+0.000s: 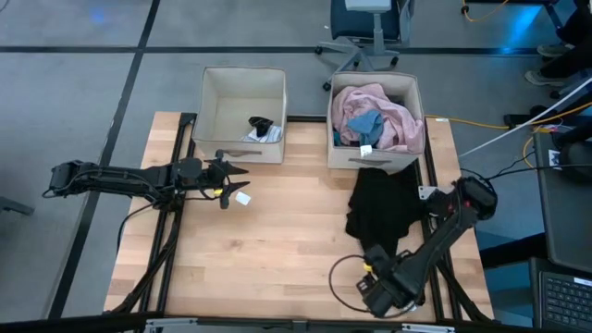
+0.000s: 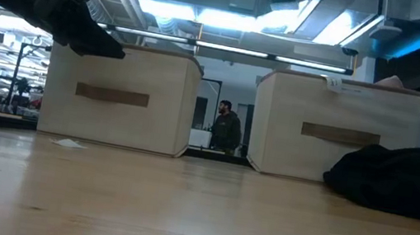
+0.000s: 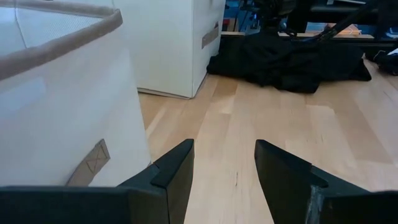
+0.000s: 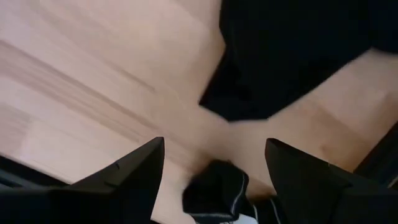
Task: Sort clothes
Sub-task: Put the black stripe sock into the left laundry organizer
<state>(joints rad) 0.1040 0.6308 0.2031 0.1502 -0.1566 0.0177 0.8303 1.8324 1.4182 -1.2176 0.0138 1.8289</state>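
The left gripper (image 1: 233, 172) hangs partly open and empty just in front of the left bin (image 1: 242, 85), a small white tag (image 1: 242, 198) lying beside it — any print on it is too small to read. Well off to its side, a black garment (image 1: 381, 205) lies sprawled. The right gripper (image 4: 214, 158) gapes empty near that garment's edge. Pink shirt (image 1: 388, 113) fills the right bin (image 1: 414, 91).
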